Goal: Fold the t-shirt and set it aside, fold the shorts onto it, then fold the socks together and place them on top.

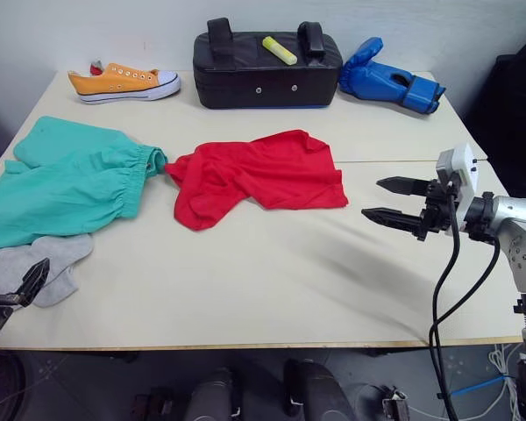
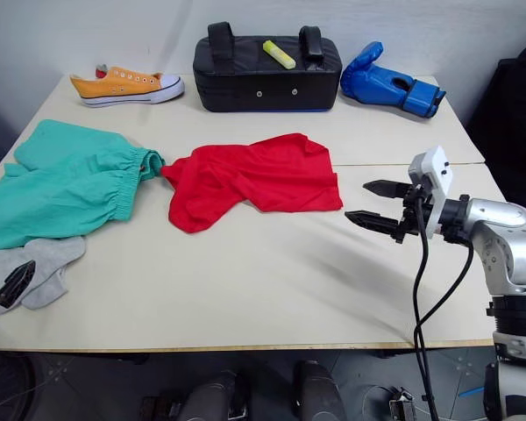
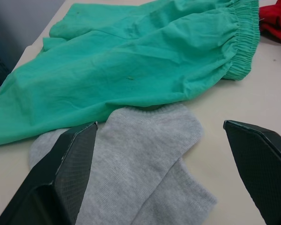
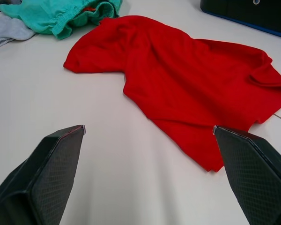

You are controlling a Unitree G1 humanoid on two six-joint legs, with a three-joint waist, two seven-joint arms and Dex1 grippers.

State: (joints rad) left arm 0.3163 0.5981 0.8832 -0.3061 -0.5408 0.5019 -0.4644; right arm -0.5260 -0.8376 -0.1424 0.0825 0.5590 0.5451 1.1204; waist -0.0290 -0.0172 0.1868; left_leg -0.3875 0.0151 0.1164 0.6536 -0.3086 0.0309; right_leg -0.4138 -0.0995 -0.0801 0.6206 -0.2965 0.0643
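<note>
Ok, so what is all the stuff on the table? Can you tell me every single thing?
t-shirt: 1, red, crumpled at the table's middle
shorts: 1, teal, on the left, waistband meeting the t-shirt
socks: grey, near the front left edge, partly under the shorts
sneaker: 1, orange with a white sole, back left
pad: 1, black with two handles, back middle
marker: 1, yellow, on top of the pad
boxing glove: 1, blue, back right
table: 1, cream
left hand: open, over the socks
right hand: open, right of the t-shirt
</note>
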